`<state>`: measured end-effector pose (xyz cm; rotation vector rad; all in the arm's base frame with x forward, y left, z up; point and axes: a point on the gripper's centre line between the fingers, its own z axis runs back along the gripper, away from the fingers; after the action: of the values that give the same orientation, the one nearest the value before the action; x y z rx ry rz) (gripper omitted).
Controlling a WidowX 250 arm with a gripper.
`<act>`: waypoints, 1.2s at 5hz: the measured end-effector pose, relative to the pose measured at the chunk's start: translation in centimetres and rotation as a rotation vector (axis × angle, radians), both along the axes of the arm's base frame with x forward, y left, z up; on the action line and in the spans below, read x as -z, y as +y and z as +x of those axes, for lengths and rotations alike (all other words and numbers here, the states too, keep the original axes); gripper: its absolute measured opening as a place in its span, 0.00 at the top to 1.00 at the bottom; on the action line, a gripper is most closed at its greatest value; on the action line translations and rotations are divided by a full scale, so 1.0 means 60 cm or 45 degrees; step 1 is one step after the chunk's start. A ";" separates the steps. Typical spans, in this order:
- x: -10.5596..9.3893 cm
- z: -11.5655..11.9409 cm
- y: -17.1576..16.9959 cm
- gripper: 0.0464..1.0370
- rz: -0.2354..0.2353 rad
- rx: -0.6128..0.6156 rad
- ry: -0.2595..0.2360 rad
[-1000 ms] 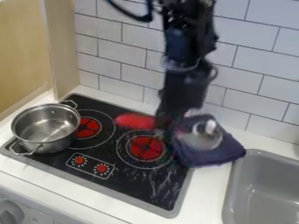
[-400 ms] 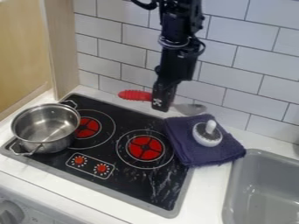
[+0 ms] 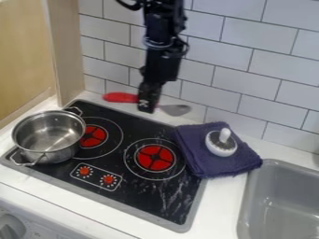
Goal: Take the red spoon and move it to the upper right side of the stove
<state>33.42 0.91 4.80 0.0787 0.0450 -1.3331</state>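
Note:
My gripper (image 3: pixel 147 103) hangs over the back edge of the stove (image 3: pixel 124 175), behind the right-hand burner. It is shut on the middle of the red spoon (image 3: pixel 120 97). The red handle sticks out to the left of the gripper, and the grey metal bowl end sticks out to the right, in front of the tiled wall. The spoon lies roughly level and is held up off the stove.
A steel pot (image 3: pixel 48 137) stands at the stove's left side. A folded purple cloth (image 3: pixel 215 163) overlaps the stove's right edge, with a white-knobbed lid (image 3: pixel 221 142) on it. The grey sink (image 3: pixel 283 205) is at the right, and the tiled wall (image 3: pixel 249 84) rises behind.
The gripper has drawn back from beside the cloth and moved left along the back of the stove, carrying the spoon with it. The pot, cloth and lid have stayed put.

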 end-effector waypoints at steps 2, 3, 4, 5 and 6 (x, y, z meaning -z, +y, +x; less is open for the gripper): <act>0.002 0.006 0.050 0.73 0.013 -0.066 -0.036; 0.033 0.002 0.051 0.73 0.017 -0.016 0.021; 0.050 0.001 0.048 0.73 0.024 0.041 0.052; 0.066 0.002 0.041 0.73 0.018 0.105 0.072; 0.079 0.013 0.037 0.73 -0.001 0.142 0.047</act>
<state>34.19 3.10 0.09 0.0564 0.0722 -1.4458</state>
